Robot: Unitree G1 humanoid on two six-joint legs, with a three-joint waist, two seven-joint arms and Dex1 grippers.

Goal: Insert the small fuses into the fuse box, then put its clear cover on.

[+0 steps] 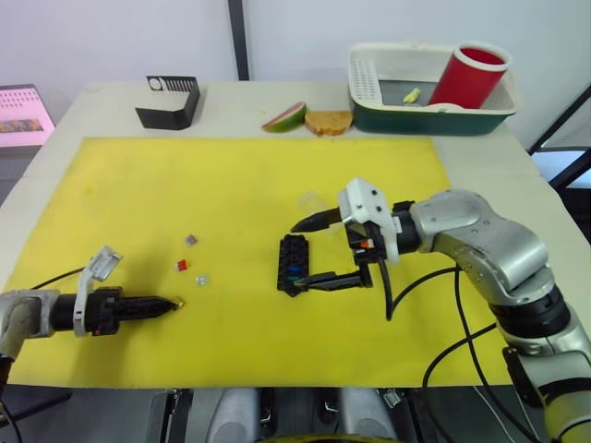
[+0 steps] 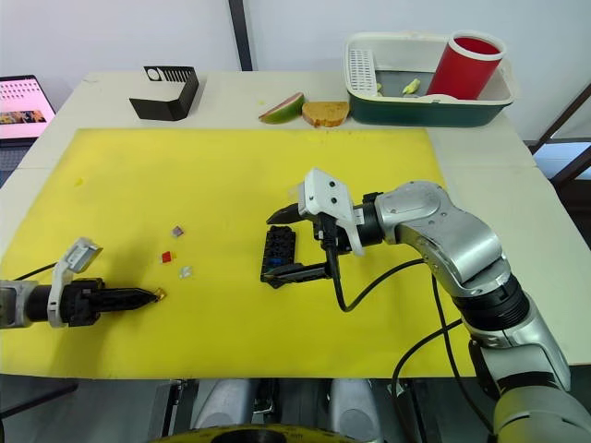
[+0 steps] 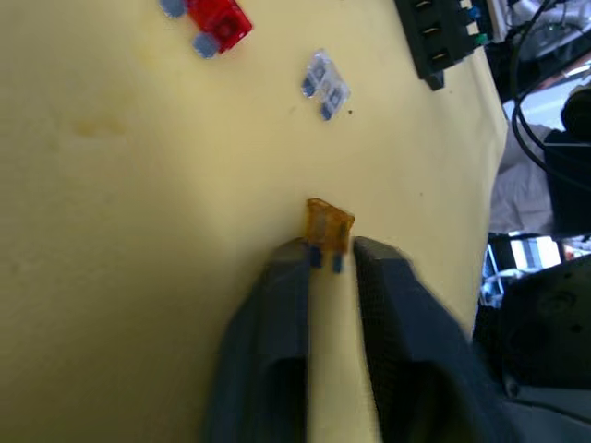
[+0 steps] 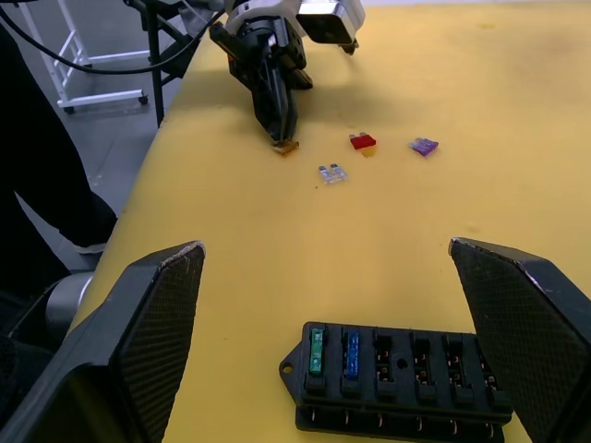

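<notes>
The black fuse box [image 1: 294, 262] lies mid-mat, with a green and a blue fuse [image 4: 352, 353] seated at one end. My right gripper [image 1: 312, 252] stands open, its fingers either side of the box. My left gripper [image 1: 174, 305] is shut on the prongs of a yellow fuse [image 3: 330, 224], low over the mat's left front. Loose on the mat nearby lie a purple fuse [image 1: 190, 240], a red fuse [image 1: 182, 266] and a clear fuse [image 1: 201, 280]. A faint shape that may be the clear cover [image 1: 310, 200] lies just beyond the right gripper.
A yellow mat [image 1: 138, 175] covers the table. At the back stand a black angled stand [image 1: 169, 100], a melon slice [image 1: 284, 116], a piece of bread [image 1: 329, 121] and a basin [image 1: 406, 113] holding a red cup [image 1: 468, 76]. A screen [image 1: 23, 115] sits off the left edge.
</notes>
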